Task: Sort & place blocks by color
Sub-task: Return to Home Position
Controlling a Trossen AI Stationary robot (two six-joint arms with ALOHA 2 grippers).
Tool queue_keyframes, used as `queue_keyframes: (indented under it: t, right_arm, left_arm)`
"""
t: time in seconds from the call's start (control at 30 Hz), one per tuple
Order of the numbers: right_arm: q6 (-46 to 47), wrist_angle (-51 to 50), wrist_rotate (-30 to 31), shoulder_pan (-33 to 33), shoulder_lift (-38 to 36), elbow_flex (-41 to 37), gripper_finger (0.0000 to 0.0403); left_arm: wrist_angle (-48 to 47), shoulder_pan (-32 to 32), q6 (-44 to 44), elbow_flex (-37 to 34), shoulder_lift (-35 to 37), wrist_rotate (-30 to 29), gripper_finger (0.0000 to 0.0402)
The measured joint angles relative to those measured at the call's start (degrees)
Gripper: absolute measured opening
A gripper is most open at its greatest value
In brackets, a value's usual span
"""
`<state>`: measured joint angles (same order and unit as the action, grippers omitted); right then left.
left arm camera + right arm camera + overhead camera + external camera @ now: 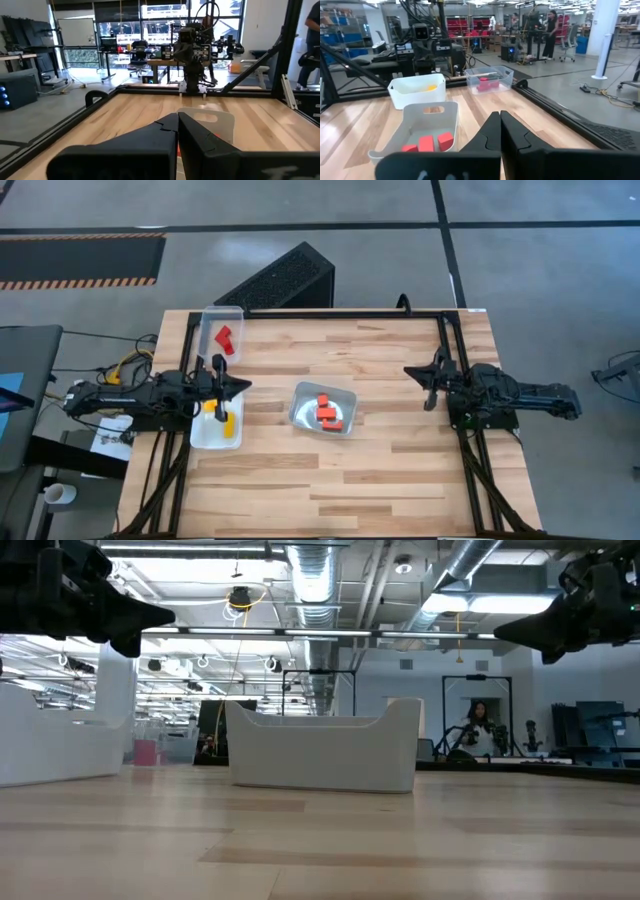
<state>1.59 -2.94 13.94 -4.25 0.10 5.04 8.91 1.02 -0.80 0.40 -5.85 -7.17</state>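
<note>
Orange blocks [328,413] are all in the gray bin [298,396] mid-table. The yellow blocks [228,423] are in the white bin [203,438] on the left, and the red blocks [224,338] are in the clear tray [210,316] behind it, so sorting looks finished to me. Your left gripper [242,386] hangs high over the white bin's edge and your right gripper [412,371] is raised at the right side. Both have their jaws closed on nothing. I don't see anything in their way.

Your dark left arm is sitting folded low at the left edge of the wooden table [400,480]. Its two-finger left gripper [244,386] is pointing inward, fingers [160,131] pressing together, empty. Your dark right arm is mirroring it at the right edge. The right gripper [410,370] is facing inward, fingers [487,131] meeting tip to tip, empty.
</note>
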Motion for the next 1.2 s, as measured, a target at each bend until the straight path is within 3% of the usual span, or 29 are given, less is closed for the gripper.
queue_keyframes:
  t: [0.77, 1.2]
  right_arm:
    - [0.34, -0.09, 1.17, -0.02, 0.0, 0.01, 0.0011]
    - [0.39, -0.09, 1.15, 0.0, 0.0, 0.02, 0.0011]
  left_arm:
    - [-0.04, 0.0, 0.15, -0.02, 0.0, -2.69, 0.0]
    - [-5.93, 0.0, -0.92, 0.0, -0.01, -2.72, 0.0]
